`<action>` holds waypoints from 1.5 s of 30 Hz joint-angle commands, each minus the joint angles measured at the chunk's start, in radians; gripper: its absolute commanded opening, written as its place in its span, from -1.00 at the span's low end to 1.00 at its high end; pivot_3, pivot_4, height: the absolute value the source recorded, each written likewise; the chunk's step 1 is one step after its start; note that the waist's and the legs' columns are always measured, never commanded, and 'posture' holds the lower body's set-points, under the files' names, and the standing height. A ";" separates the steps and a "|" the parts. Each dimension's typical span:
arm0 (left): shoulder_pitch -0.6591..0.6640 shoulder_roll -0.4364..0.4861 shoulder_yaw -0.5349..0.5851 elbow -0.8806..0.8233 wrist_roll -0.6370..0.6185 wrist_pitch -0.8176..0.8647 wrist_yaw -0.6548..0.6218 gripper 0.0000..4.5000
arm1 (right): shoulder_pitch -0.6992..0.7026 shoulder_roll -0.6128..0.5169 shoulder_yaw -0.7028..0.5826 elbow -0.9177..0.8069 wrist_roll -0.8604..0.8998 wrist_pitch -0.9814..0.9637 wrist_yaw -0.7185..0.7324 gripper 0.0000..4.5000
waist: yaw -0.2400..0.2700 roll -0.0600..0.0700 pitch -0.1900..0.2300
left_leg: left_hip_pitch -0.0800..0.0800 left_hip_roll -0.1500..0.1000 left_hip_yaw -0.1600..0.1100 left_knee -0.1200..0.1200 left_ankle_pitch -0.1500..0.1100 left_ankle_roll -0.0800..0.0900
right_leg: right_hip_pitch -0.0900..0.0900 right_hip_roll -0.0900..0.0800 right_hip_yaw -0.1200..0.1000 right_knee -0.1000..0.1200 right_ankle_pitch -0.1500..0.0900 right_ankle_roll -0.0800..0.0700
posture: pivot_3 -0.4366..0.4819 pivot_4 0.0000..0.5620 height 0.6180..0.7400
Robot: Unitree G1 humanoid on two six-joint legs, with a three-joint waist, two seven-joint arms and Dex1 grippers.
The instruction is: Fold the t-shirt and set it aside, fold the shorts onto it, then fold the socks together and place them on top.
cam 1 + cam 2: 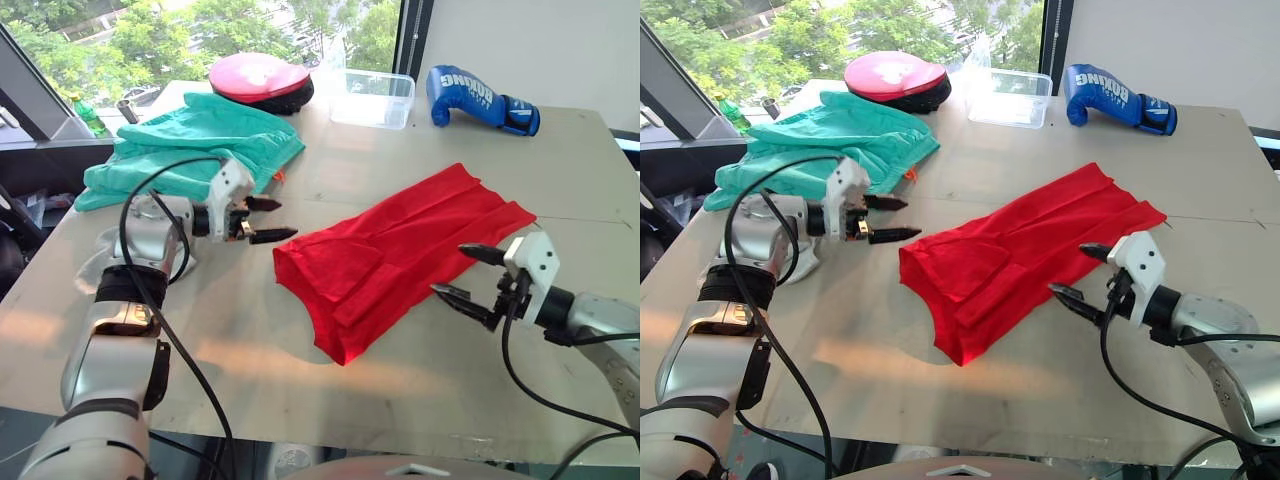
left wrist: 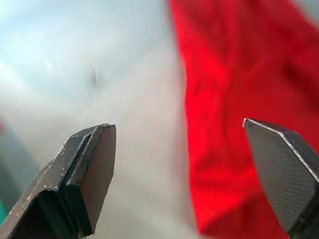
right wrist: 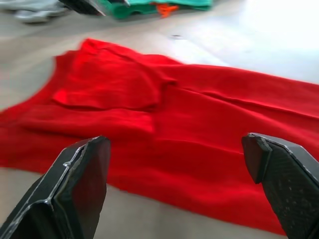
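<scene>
In the left eye view, the t-shirt (image 1: 405,255) lies partly folded lengthwise near the middle of the table (image 1: 250,340), running from about 7 o'clock up to 1 o'clock, its sleeves turned in. The left gripper (image 1: 262,220) reaches in from 9 o'clock on a bent forearm, its two black fingers spread wide and pointing toward the shirt's near corner, just beside it without touching, holding nothing. The right gripper (image 1: 468,274) comes in low from 4 o'clock, forearm nearly level with the table, fingers also spread wide and empty, the tips at the shirt's right edge. The shorts (image 1: 190,150) lie in a loose heap at 10 o'clock behind the left gripper, an orange drawstring (image 1: 278,177) peeking out at their edge. Farther back sit a red-pink round pad (image 1: 260,80) at 11 o'clock, a clear plastic box (image 1: 372,98) at 12 o'clock and a blue boxing glove (image 1: 480,98) at 1 o'clock. In the left wrist view, the left gripper's fingers (image 2: 89,174) stand far apart over bare table and the red cloth's edge. In the right wrist view, the right gripper's fingers (image 3: 82,184) frame the folded shirt widely.
</scene>
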 commanded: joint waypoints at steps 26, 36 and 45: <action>0.107 0.007 -0.055 -0.147 0.060 0.095 -0.164 -0.96 | -0.150 -0.019 0.091 0.152 -0.128 -0.066 -0.009 0.99 | -0.004 -0.001 -0.001 | 0.001 0.000 0.001 0.002 0.000 0.000 | 0.001 -0.001 0.001 0.001 0.000 0.000 | -0.05 -0.47 0.91; 0.187 0.052 -0.047 -0.282 0.017 0.173 -0.181 -0.96 | -0.770 0.087 0.214 0.900 -0.362 -0.095 -0.067 0.99 | -0.011 -0.001 -0.001 | 0.001 0.001 0.004 0.000 0.000 0.000 | -0.002 0.001 0.004 0.002 0.000 -0.001 | -0.05 -0.47 0.91; 0.460 0.137 0.020 -0.662 -0.106 0.344 -0.125 -0.96 | -1.217 0.305 0.149 1.696 -0.435 -0.277 -0.210 0.99 | -0.034 0.001 0.000 | -0.001 0.001 0.013 -0.003 0.002 -0.004 | -0.009 -0.001 0.010 0.002 0.000 0.000 | -0.05 -0.47 0.91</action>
